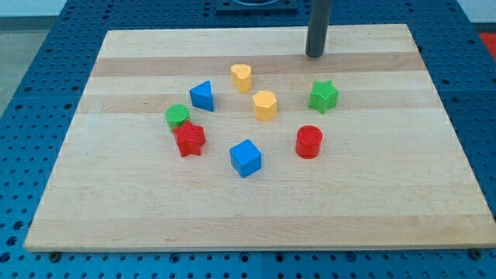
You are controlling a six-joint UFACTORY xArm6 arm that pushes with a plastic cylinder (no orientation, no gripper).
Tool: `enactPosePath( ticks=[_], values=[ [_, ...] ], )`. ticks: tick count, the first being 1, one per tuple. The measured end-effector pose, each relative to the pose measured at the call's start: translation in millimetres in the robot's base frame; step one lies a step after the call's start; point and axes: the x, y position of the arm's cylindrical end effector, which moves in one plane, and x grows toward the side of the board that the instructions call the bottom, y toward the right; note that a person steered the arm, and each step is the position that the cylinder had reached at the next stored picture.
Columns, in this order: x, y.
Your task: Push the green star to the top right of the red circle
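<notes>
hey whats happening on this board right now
A robot arm with a rod is working a wooden board of coloured blocks. My tip rests near the view's top, above and slightly left of the green star, not touching it. The red circle sits just below the star. The star already lies roughly up and right of the circle. The other blocks lie to the view's left.

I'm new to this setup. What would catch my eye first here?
A loose ring of bright blocks mid-board: the green star at the view's right, the red circle just below it. My tip stands apart near the view's top, above the star, touching nothing.
</notes>
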Motion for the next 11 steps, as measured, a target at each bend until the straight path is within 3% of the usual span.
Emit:
enactPosePath(
  ticks=[4,6,9,11],
  values=[
    [18.1,1.5],
    [117.3,1.6],
    [115.8,-31.6],
    [119.7,-24.3]
  ],
)
